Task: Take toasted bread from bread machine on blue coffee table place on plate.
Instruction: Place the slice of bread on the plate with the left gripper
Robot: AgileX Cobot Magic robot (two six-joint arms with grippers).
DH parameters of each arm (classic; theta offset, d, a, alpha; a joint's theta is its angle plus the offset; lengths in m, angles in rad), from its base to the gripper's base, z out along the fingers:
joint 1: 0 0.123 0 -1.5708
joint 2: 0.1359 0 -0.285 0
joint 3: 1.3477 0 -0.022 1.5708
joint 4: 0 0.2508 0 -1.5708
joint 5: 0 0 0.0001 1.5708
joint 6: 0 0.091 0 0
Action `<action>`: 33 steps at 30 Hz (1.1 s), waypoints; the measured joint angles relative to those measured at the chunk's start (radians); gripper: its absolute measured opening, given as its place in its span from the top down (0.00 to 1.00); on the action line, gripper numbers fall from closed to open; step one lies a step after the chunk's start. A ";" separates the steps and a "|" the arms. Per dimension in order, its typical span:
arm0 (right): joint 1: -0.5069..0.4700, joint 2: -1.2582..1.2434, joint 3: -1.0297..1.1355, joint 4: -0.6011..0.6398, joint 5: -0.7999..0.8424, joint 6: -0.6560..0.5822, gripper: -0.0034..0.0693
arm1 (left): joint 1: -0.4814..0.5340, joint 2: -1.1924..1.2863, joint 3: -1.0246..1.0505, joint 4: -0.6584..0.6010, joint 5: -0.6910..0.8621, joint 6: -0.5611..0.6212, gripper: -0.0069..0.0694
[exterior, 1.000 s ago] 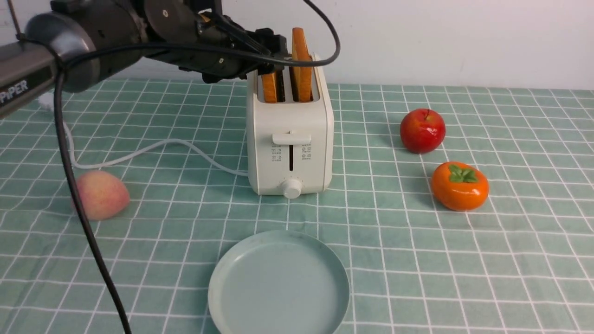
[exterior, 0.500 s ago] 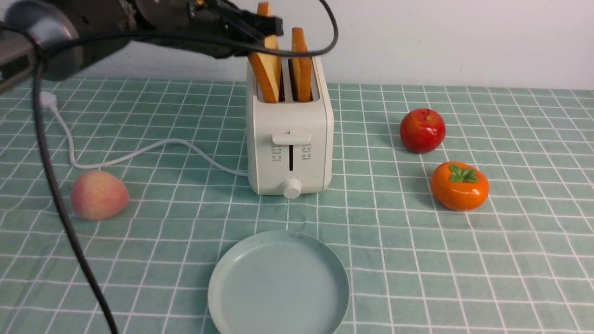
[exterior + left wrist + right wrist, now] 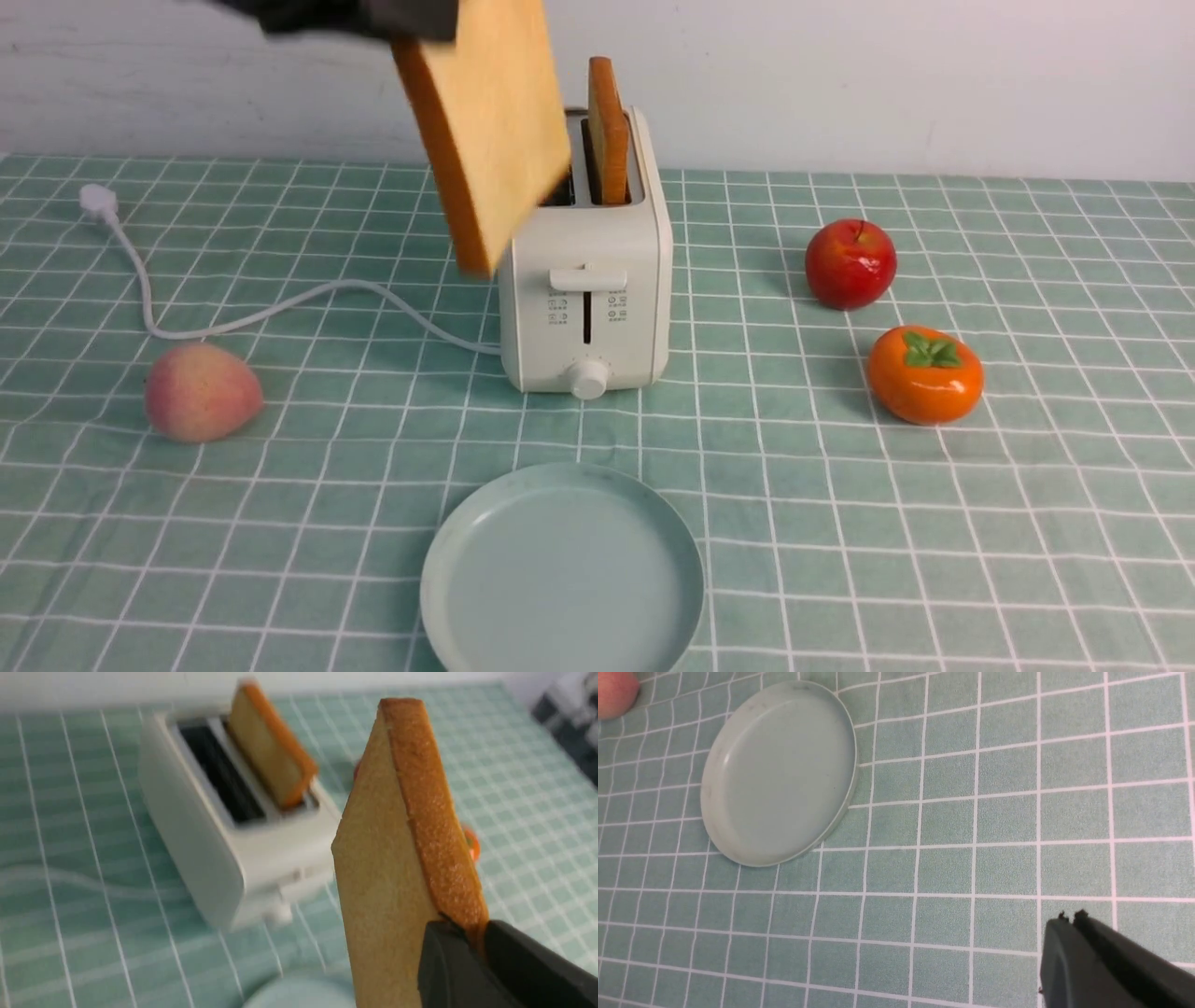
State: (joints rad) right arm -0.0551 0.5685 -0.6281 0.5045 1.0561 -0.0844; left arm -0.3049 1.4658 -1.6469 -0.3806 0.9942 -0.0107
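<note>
My left gripper (image 3: 467, 933) is shut on one slice of toasted bread (image 3: 485, 131), also seen in the left wrist view (image 3: 397, 858). The slice hangs tilted in the air, clear of the bread machine (image 3: 585, 280), in front of its left slot. Only a dark part of the gripper (image 3: 355, 14) shows at the top of the front view. The second slice (image 3: 607, 126) stands in the right slot; the left slot is empty (image 3: 219, 774). The plate (image 3: 560, 569) lies empty on the blue coffee table (image 3: 840, 523) in front of the bread machine. My right gripper (image 3: 1070, 918) is shut and empty above the cloth, right of the plate (image 3: 780, 774).
A peach (image 3: 201, 390) lies at the left. A red apple (image 3: 850, 263) and an orange persimmon (image 3: 924, 373) lie at the right. The white cord (image 3: 280, 303) runs left from the bread machine to its plug (image 3: 96, 199).
My left gripper has lifted the left slice out of its slot and up, towards the camera. The arm has risen almost out of the front view. The other slice has not moved.
</note>
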 joint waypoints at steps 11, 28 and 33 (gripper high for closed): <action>0.000 0.000 0.000 0.000 -0.002 -0.001 0.93 | 0.000 0.054 0.591 -0.497 -0.181 0.215 0.84; 0.000 0.000 -0.019 0.005 0.008 -0.002 0.91 | 0.000 0.195 0.661 -0.458 -0.327 0.303 0.55; 0.000 0.016 -0.134 0.003 0.061 -0.002 0.90 | 0.001 0.147 0.661 -0.332 -0.331 0.303 0.48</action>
State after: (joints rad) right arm -0.0551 0.5849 -0.7623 0.5078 1.1169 -0.0867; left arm -0.3040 1.6130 -0.9860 -0.7123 0.6631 0.2925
